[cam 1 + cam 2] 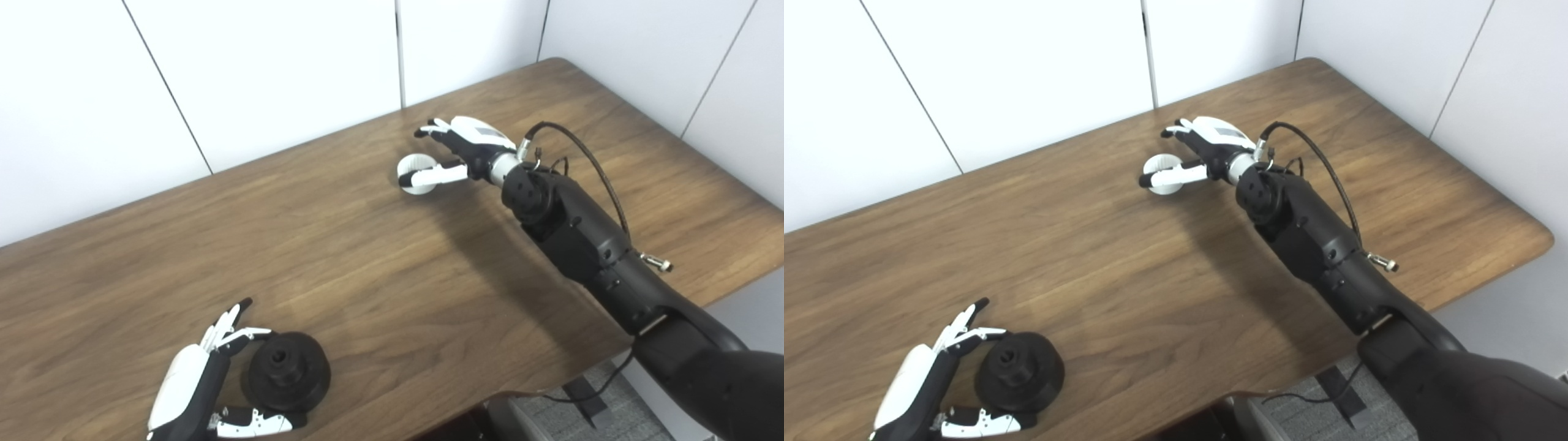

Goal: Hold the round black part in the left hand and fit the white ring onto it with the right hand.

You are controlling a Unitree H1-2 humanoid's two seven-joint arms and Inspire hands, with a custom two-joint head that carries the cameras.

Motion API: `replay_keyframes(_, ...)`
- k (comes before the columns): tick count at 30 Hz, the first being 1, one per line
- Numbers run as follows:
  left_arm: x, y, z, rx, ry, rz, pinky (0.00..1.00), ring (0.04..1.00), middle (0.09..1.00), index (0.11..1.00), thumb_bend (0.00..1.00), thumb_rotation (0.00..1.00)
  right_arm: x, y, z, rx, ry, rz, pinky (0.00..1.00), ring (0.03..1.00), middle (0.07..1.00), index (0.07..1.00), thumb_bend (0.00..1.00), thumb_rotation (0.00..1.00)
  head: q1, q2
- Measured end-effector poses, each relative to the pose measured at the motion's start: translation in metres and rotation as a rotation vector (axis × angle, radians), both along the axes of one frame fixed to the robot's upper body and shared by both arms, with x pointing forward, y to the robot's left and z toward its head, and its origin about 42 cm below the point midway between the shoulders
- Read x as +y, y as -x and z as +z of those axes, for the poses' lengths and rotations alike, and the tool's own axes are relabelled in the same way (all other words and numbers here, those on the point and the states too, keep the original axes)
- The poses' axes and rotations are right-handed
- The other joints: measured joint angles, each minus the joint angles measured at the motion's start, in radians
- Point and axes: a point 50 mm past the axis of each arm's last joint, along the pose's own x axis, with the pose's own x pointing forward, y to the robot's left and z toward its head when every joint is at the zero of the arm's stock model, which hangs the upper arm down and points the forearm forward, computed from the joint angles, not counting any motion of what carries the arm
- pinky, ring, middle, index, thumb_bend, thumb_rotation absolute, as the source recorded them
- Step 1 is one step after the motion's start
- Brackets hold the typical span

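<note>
Right now both pieces sit on the wooden worktop [367, 257], well apart from each other. Down at about seven o'clock in the view, near the front edge, the round black part [286, 370] rests flat with its hub and bore facing up, and the left robot hand [205, 383] cups it from the left: fingers [228, 323] spread past its far side, thumb [260, 422] along its near side, lying close against it but not visibly clamped, so I'd call that hand wide and the part not yet lifted. Up at roughly one o'clock, toward the back wall, the white ring [415, 173] lies on the wood, and the right robot hand [465, 147] reaches over it from the right. Its thumb [429, 177] lies across the ring's near rim while the other fingers arch beyond the far rim; whether there is real contact on that far side I cannot tell. That hand looks wide open over the ring and not holding it. The ring lies toward ten o'clock of the right wrist. To my eye the coming move turns on this: the ring must travel toward seven o'clock to reach the black part, whose axis stands vertical.
</note>
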Motion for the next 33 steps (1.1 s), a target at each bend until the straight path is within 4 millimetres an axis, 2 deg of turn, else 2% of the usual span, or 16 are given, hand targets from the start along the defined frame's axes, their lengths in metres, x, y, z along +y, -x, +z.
replay_keyframes(4,0.0,0.0,0.0,0.0,-0.001,0.0,1.0,1.0,1.0,0.62,0.96,0.26,-0.001,0.0,-0.001,0.014,-0.002,0.003,0.93,1.0,1.0,0.944,1.0,0.74,0.003,0.0)
replay_keyframes(12,0.0,0.0,0.0,0.0,-0.002,0.001,1.0,1.0,1.0,0.617,0.96,0.26,-0.001,0.0,-0.006,0.037,0.002,0.004,0.9,1.0,1.0,0.943,1.0,0.67,0.009,0.005)
replay_keyframes(17,0.0,0.0,0.0,0.002,-0.002,0.002,1.0,1.0,1.0,0.616,0.96,0.26,0.001,0.001,-0.008,0.039,0.015,0.004,0.94,1.0,1.0,0.933,1.0,0.61,0.014,0.008)
replay_keyframes(22,0.0,0.0,0.0,0.002,-0.003,0.002,1.0,1.0,1.0,0.615,0.96,0.27,0.004,0.004,-0.015,0.022,0.014,-0.009,0.95,1.0,1.0,0.915,1.0,0.61,0.02,0.009)
replay_keyframes(28,-0.001,0.0,0.0,0.002,-0.003,0.002,1.0,1.0,1.0,0.616,0.96,0.26,0.009,0.007,-0.023,-0.024,0.031,-0.037,0.91,0.985,1.0,0.884,1.0,0.63,0.028,0.012)
replay_keyframes(33,-0.002,0.001,-0.001,0.004,0.001,0.002,1.0,1.0,1.0,0.616,0.97,0.26,0.011,0.007,-0.031,-0.084,0.047,-0.077,0.88,0.954,0.976,0.832,1.0,0.6,0.035,0.015)
